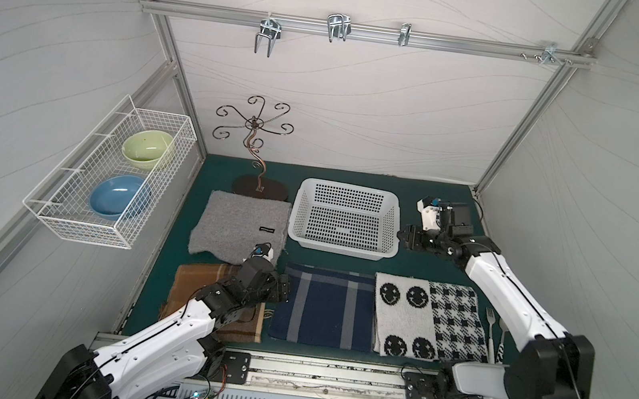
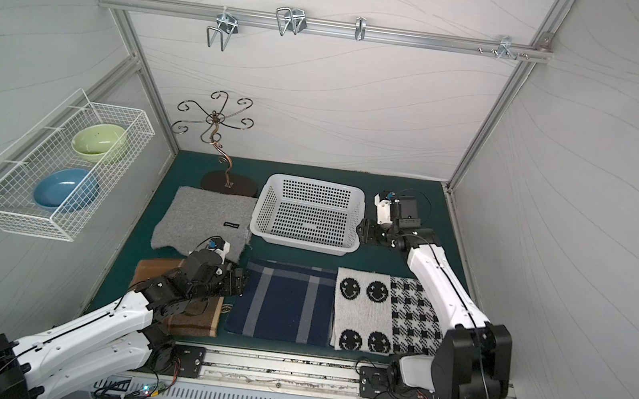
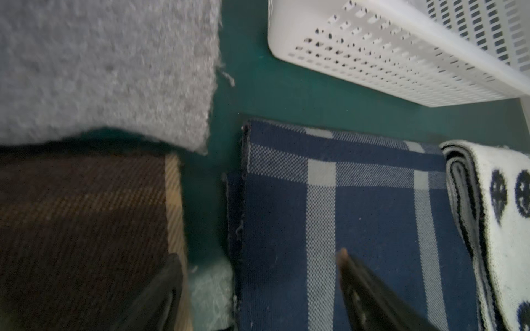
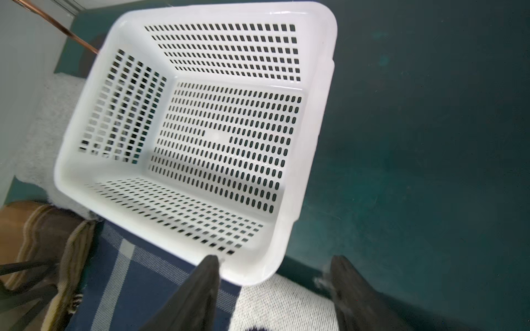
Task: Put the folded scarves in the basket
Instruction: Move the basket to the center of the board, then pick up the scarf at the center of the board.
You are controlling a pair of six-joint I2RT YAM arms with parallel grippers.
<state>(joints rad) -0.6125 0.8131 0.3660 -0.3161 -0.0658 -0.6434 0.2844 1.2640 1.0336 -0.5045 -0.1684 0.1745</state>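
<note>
In a top view the left tool [image 1: 283, 288] hangs over one edge of the blue scarf [image 1: 324, 306], and the basket [image 1: 340, 249] sits just beside the right tool [image 1: 403, 236]. Left wrist view: jaws wide, holding nothing. Go lower and pinch all the layers. Right wrist view: jaws wide, empty.

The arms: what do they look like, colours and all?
Both the left arm and right arm have white shells, black joints and a thin black cable along them. The left pincer and right pincer have dark tapered fingers.
</note>
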